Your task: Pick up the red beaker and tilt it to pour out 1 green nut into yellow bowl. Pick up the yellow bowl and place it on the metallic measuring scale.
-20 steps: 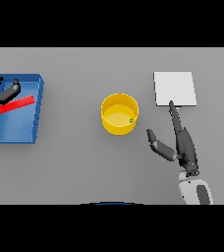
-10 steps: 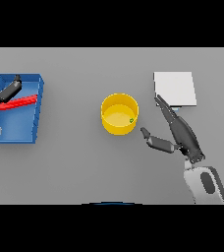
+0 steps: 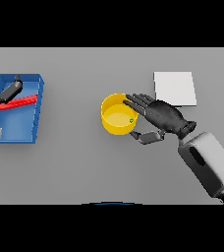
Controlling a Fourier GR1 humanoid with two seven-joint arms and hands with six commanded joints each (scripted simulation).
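Since half a second ago we see the right hand (image 3: pixel 165 117) has swung in from beside the metallic measuring scale (image 3: pixel 175 88) to the yellow bowl (image 3: pixel 118 114); its fingers now reach over the bowl's right rim and its thumb curls under the near right side, but it does not yet clasp the bowl's wall; the bowl itself sits where it sat, mid-desk, left of the scale and apart from it; the green nut (image 3: pixel 131 120) lies inside it by the right wall, just under the fingers. The left hand (image 3: pixel 1 96) has hardly shifted; it rests over the left edge of the blue tray (image 3: pixel 28 132), fingers loosely spread beside the red beaker (image 3: pixel 18 103), which lies on its side in the tray. We cannot tell whether that hand touches the beaker; part of the hand is cut off by the view's left edge; the grey desk (image 3: pixel 74 167) carries everything.
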